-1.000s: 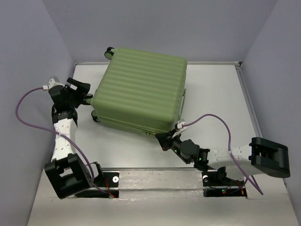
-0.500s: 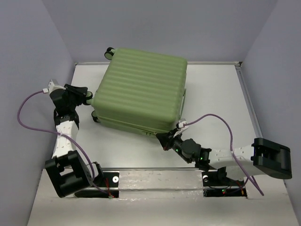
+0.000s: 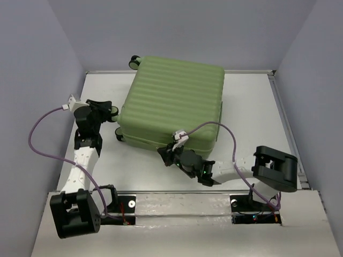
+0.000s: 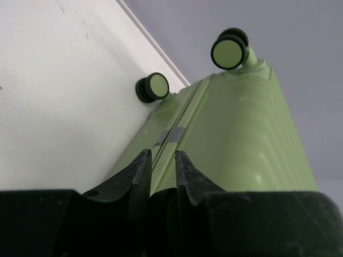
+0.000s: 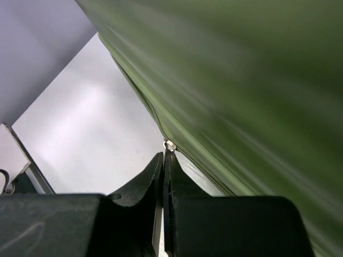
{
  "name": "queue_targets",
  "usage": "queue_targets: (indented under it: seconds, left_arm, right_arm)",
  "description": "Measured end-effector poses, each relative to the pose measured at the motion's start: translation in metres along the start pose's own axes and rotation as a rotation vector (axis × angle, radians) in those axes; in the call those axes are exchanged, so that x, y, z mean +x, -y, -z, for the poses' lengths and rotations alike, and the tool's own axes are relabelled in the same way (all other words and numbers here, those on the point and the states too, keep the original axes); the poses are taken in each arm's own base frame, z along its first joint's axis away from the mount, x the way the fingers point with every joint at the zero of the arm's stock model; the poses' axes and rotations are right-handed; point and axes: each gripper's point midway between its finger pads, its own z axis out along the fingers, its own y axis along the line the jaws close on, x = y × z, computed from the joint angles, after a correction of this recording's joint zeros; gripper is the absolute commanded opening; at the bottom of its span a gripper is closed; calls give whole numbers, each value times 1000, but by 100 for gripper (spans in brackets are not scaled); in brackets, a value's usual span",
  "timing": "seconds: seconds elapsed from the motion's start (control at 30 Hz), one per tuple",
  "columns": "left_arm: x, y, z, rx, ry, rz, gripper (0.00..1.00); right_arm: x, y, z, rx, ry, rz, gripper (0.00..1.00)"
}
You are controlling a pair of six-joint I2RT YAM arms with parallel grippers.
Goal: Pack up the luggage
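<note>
My right tool, tips pressed together, is sitting at the silver zip pull. My left tool, slightly apart, is straddling a caster wheel; I cannot tell whether it is gripping. The closed luggage is lying on the bench. I'm aiming to pull steadily along the seam.

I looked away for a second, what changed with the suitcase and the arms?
The luggage slid to the right. The left gripper followed it and closed onto its corner wheel. The right gripper travelled left along the near seam. Unchanged: luggage closed, right gripper shut.
</note>
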Motion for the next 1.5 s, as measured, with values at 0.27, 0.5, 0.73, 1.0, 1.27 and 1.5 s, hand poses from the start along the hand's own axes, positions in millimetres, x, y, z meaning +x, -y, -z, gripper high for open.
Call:
queue_targets:
  seconds: [0.27, 0.5, 0.73, 1.0, 1.27, 1.5]
  left_arm:
    - [41, 16, 43, 67, -173, -43, 6]
    - [42, 15, 54, 51, -206, -111, 6]
    - [49, 18, 61, 72, -240, -125, 6]
    - [52, 21, 68, 103, -231, -132, 6]
    - [61, 26, 83, 149, -229, -149, 6]
    - [83, 38, 101, 225, -266, -171, 6]
  right_arm:
    - [15, -60, -58, -179, -45, 97, 7]
    - [22, -79, -80, -240, -69, 197, 33]
    - [33, -101, -2, -384, -288, 186, 77]
    - [-130, -52, 91, -235, -48, 41, 7]
    - [-229, 163, 138, 509, 241, -52, 7]
    - [-203, 283, 158, 835, 165, -160, 7]
